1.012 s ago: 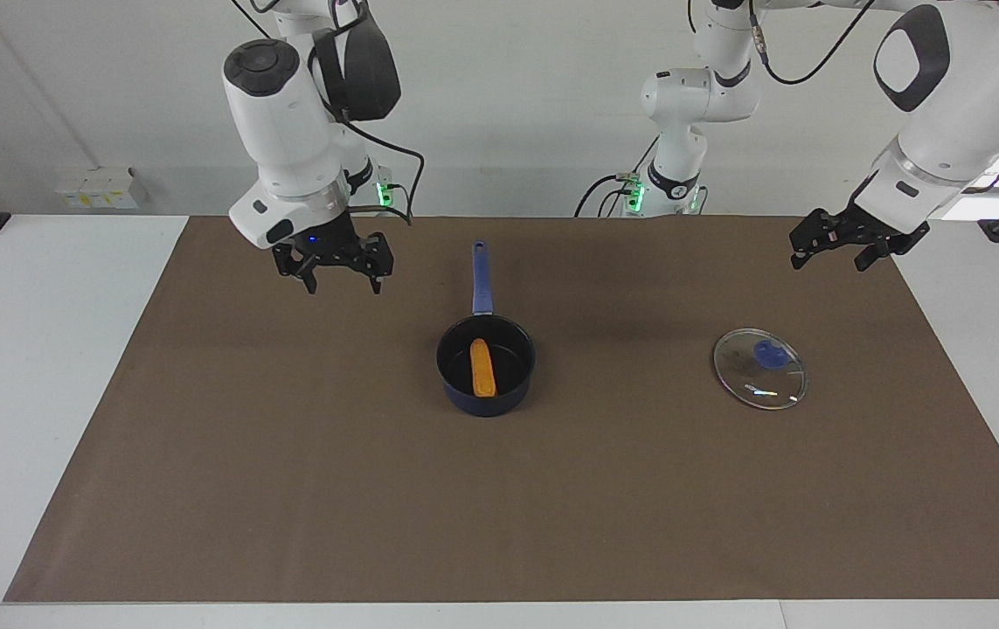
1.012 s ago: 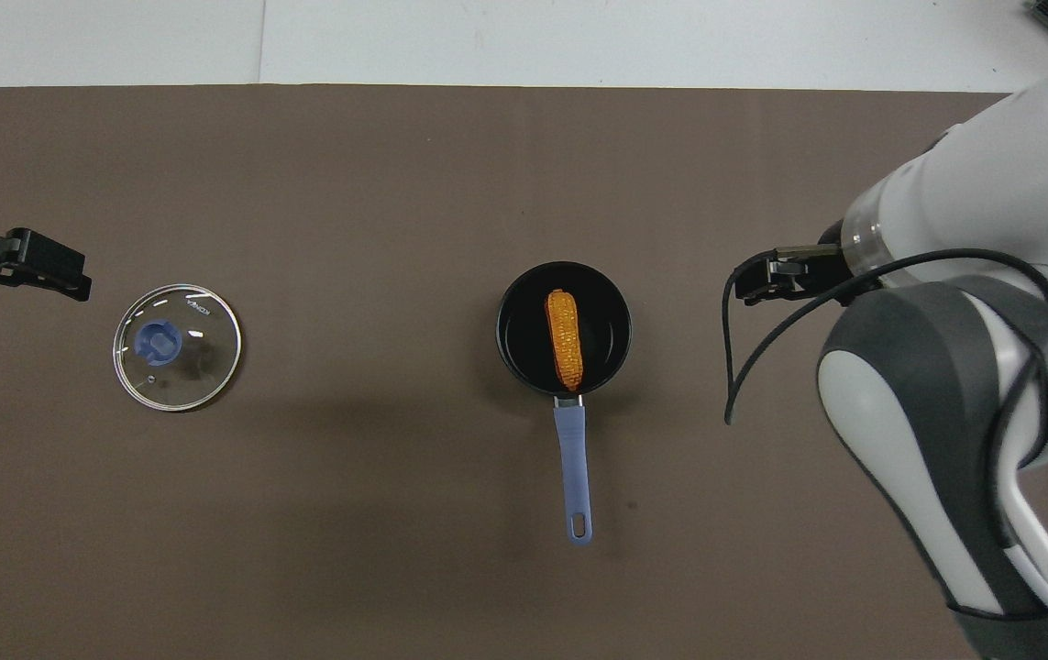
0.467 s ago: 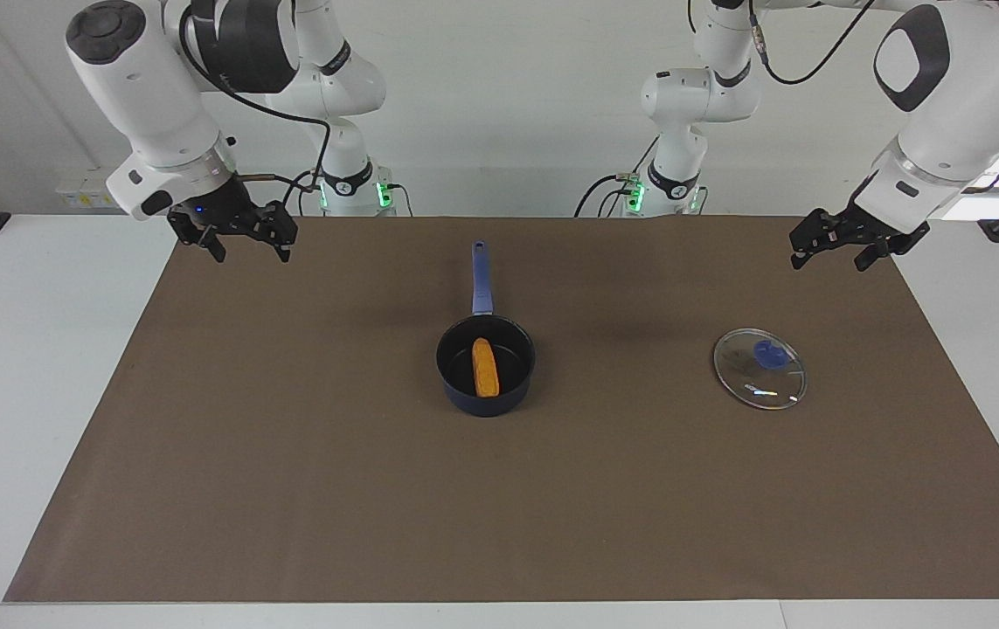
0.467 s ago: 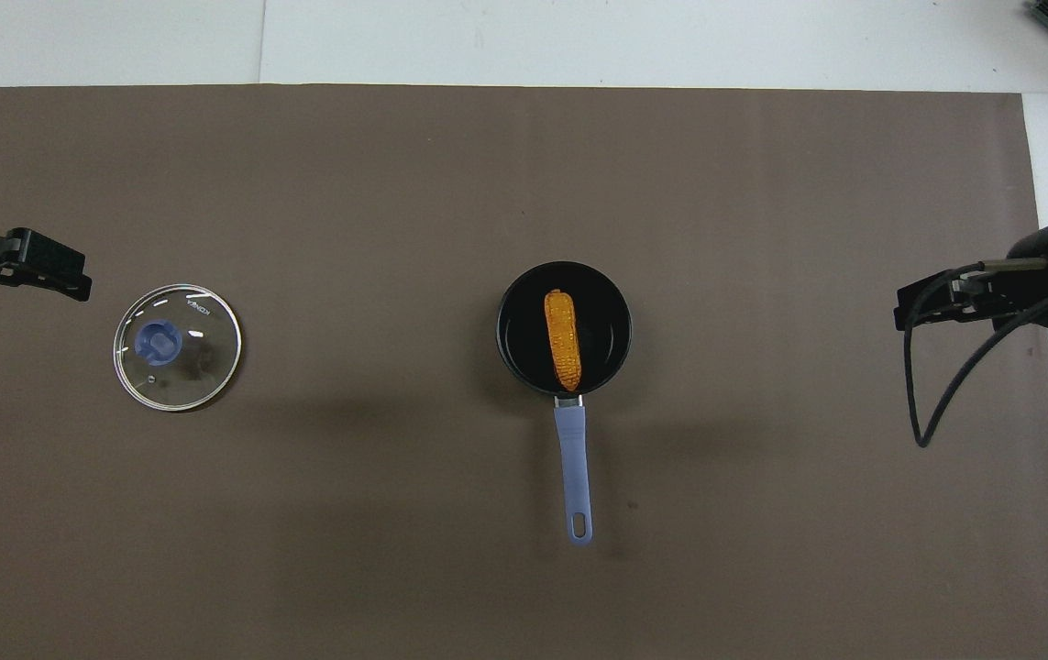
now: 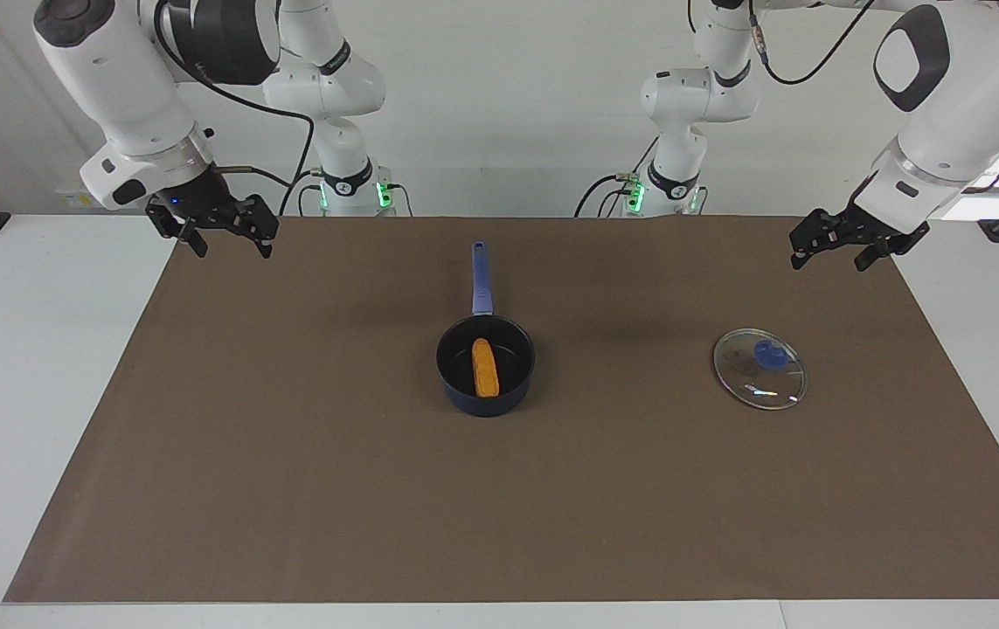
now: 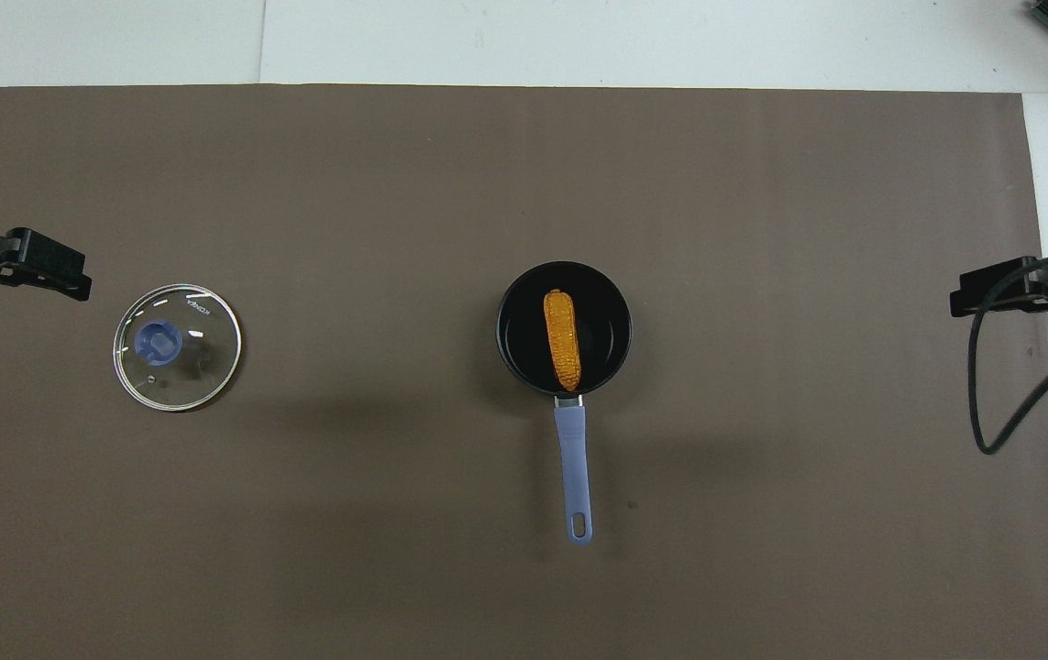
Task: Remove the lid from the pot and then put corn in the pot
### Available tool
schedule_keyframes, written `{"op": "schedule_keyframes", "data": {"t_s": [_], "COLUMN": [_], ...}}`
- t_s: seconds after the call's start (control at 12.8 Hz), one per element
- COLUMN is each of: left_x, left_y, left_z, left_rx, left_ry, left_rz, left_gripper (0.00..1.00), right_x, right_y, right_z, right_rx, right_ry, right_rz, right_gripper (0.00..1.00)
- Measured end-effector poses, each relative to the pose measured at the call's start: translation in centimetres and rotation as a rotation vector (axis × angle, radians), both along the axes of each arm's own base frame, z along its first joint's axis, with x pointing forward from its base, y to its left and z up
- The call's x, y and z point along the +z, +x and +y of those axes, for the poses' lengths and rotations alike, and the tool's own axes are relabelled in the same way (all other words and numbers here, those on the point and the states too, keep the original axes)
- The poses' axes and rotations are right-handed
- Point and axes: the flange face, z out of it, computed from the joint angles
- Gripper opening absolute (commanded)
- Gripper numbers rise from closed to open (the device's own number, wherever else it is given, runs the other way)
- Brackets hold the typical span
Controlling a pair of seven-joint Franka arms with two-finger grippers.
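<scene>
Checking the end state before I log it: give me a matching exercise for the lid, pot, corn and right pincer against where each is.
Things:
1. lid
2. pot
3. corn
4. right pincer

Places:
A. in the pot
B. mid-mat, handle toward the robots
C. flat on the mat, toward the left arm's end
D. open, over the mat's edge at the right arm's end

Pairs: 1-C, 2-B, 3-A, 4-D

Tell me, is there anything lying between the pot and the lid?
No. Between the pot, with the corn inside it, and the lid there is only bare brown mat. The overhead view shows it best; the facing view agrees.
</scene>
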Motion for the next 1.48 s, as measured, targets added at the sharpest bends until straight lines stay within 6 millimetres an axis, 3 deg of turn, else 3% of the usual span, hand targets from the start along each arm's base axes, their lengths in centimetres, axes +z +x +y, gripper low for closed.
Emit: {"op": "schedule_keyframes", "data": {"t_s": [0.23,0.47,1.17,1.48], "left_x": [0.0,0.0,0.1,1.1], "left_y": [0.0,0.0,0.0,-0.5], "left_z": [0.0,0.0,0.0,0.1], "left_rx": [0.0,0.0,0.001,0.002], "left_ry": [0.0,0.0,0.0,0.0], "left_rz": [0.0,0.0,-0.001,-0.02], "left_gripper": [1.0,1.0,1.0,1.0], "right_x": [4.1,5.8,4.9,4.7], "right_y": [-2.3,-3.2,-3.3,-3.2], "right_z": [0.2,0.7,0.7,0.8], "right_rx": [0.006,0.018,0.029,0.067], "right_ry": [0.004,0.006,-0.009,-0.011], "right_rz": [0.016,-0.017,-0.014,-0.014], "right_gripper": [1.0,1.0,1.0,1.0]}}
